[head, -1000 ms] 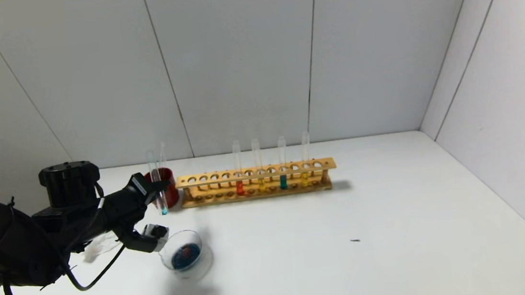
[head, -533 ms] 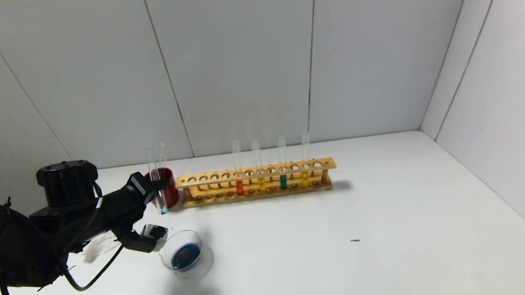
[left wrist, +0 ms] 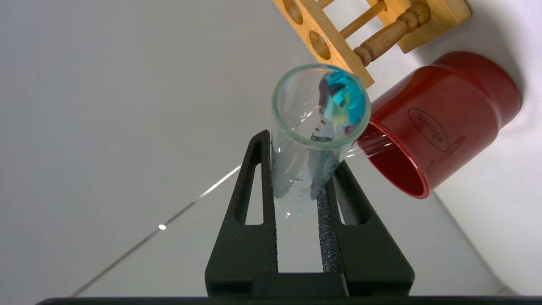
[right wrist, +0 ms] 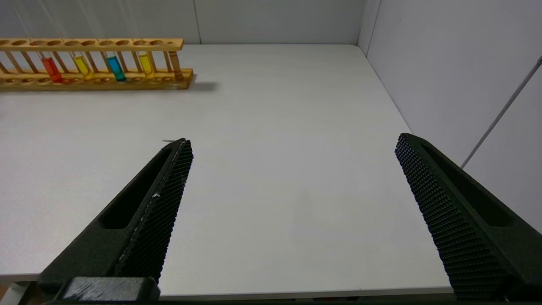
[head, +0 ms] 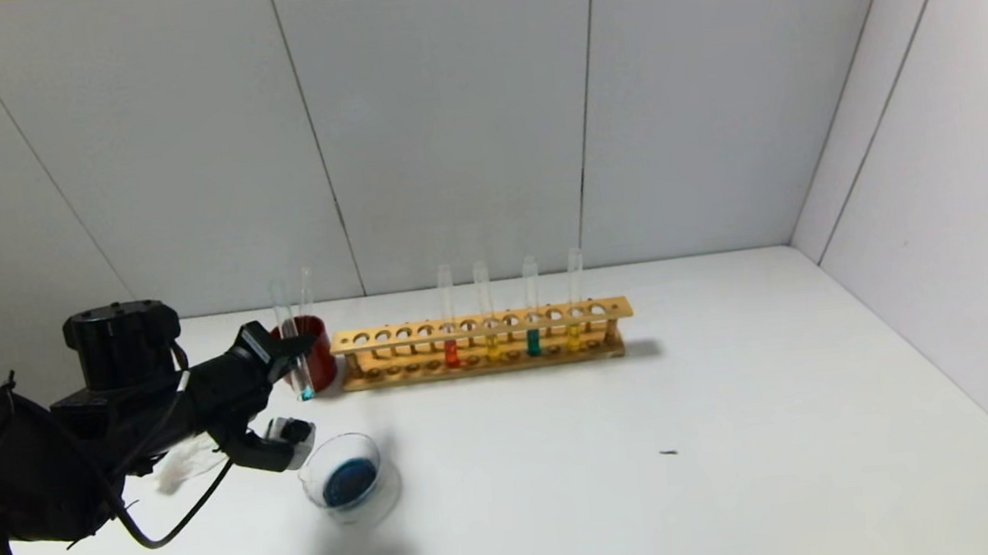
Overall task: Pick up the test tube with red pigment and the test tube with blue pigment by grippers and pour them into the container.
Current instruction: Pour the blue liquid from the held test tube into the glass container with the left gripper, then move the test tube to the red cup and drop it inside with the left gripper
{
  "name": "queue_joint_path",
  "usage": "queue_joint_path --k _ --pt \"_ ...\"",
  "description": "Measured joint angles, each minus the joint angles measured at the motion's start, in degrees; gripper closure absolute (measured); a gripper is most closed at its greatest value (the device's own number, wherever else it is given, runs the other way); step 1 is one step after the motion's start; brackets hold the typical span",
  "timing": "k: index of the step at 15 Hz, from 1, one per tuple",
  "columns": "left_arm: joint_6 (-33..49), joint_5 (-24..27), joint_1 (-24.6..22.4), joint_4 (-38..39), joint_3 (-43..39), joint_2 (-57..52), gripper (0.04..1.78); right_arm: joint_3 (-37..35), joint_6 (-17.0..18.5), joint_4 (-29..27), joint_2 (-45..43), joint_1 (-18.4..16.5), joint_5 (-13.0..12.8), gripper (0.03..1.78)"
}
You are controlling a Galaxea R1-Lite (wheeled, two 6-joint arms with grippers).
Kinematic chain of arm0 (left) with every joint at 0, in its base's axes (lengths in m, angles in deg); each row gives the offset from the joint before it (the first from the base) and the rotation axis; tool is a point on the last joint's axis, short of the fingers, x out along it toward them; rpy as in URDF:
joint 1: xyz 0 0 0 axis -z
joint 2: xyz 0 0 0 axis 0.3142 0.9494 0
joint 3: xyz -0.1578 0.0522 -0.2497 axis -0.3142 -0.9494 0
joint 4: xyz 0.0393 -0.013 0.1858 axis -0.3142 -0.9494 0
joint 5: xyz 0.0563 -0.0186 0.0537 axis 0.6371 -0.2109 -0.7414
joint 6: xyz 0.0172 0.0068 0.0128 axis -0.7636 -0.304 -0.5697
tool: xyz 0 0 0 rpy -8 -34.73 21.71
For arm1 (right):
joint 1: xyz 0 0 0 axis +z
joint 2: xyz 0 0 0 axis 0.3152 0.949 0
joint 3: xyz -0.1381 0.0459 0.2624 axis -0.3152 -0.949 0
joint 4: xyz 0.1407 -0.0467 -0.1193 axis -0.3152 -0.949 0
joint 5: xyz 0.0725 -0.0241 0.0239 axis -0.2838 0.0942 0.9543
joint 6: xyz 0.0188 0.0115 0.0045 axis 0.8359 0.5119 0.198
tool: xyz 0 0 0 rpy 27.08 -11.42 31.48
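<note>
My left gripper [head: 291,356] is shut on the test tube with blue pigment [head: 294,351]. It holds the tube upright just in front of the red cup, with only a little teal left at its rounded bottom. In the left wrist view the tube [left wrist: 315,110] sits between the two fingers of this gripper [left wrist: 300,154], mouth towards the camera. The container [head: 346,484], a low glass dish, holds dark blue liquid and stands on the table below and right of the gripper. A tube with orange-red liquid [head: 451,352] stands in the rack. My right gripper [right wrist: 293,140] is open and empty over the table's front right.
A dark red cup [head: 311,354] with an empty clear tube [head: 307,291] in it stands left of the wooden rack [head: 480,324]. The rack also holds two yellow tubes and a teal tube [head: 534,342]. Walls close the back and right. A small dark speck [head: 669,453] lies on the table.
My left gripper has risen slightly with the tube still upright in it. The right arm has not moved.
</note>
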Motion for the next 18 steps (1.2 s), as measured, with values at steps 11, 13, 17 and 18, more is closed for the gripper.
queue_joint_path --k 11,13,17,18 --pt "51.10 -21.13 2.07 -10.95 3.18 -4.74 1.50 0.00 0.00 0.00 0.00 0.00 0.02 0.06" --pt "63.57 -21.50 3.19 -12.14 5.49 -4.82 1.50 0.00 -0.02 0.00 0.00 0.00 0.02 0.06" --pt "91.62 -22.53 5.77 -10.26 13.46 -4.82 1.50 0.00 -0.02 0.00 0.00 -0.05 0.02 0.06" --pt "98.38 -23.38 5.64 -9.41 15.88 -4.83 1.50 0.00 0.00 0.00 0.00 -0.02 0.02 0.06"
